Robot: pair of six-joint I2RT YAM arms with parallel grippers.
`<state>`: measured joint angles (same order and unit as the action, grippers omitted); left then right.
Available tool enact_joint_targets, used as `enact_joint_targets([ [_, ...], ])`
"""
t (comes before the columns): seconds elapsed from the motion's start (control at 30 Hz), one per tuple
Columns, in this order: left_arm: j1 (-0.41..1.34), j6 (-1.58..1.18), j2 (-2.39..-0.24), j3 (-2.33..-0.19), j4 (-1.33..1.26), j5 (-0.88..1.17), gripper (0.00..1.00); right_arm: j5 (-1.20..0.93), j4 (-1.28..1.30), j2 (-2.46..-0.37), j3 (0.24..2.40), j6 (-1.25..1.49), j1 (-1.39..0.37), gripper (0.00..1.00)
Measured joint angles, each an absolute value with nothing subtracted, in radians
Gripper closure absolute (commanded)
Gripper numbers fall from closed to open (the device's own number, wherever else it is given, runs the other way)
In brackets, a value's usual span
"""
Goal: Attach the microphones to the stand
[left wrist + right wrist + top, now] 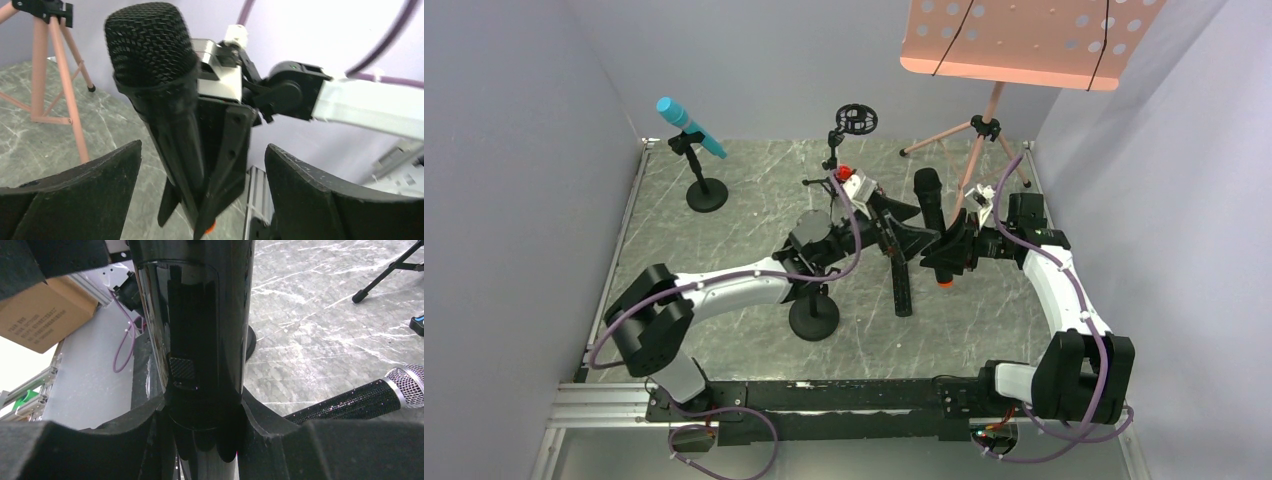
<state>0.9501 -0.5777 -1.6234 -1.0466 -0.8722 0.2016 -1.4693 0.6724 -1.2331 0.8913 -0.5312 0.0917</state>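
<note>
My right fingers clamp the black microphone on its stiff, glossy barrel. I judge it slippery. My left fingers gape wide, empty.

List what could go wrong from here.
1. The right gripper holds the black mic near its lower end; it may tilt or slip in a handover.
2. The open left gripper flanks both mic and right gripper, so closing might clash with it.
3. The silver-mesh mic lies loose on the table and could be knocked.

We see grey marble-patterned worktop | pale lilac walls on three sides | pink perforated music stand at far right corner | even light
</note>
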Motion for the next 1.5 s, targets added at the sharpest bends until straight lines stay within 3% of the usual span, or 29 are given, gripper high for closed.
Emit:
enact_joint_targets([
  [0.23, 0.886, -0.531, -1.412, -0.901, -0.789, 0.34, 0.01, -1.446, 0.715, -1.227, 0.891, -0.589, 0.092, 0.95],
  [0.4, 0.849, -0.418, -1.203, -0.872, -0.494, 0.365, 0.01, -1.41, 0.727, -1.207, 0.891, -0.629, 0.078, 0.95],
  [0.7, 0.85, -0.244, -0.945, -0.892, 0.101, 0.198, 0.01, -1.304, 0.659, -1.143, 0.871, -0.622, 0.006, 0.95],
  [1.0, 0.849, -0.224, -0.927, -0.878, 0.366, 0.08, 0.01, -1.267, 0.657, -1.144, 0.87, -0.648, 0.006, 0.94],
  [1.5, 0.769, -0.072, -1.057, -0.908, 0.548, 0.09, 0.4, -1.257, 0.662, -1.144, 0.87, -0.671, -0.019, 0.94],
])
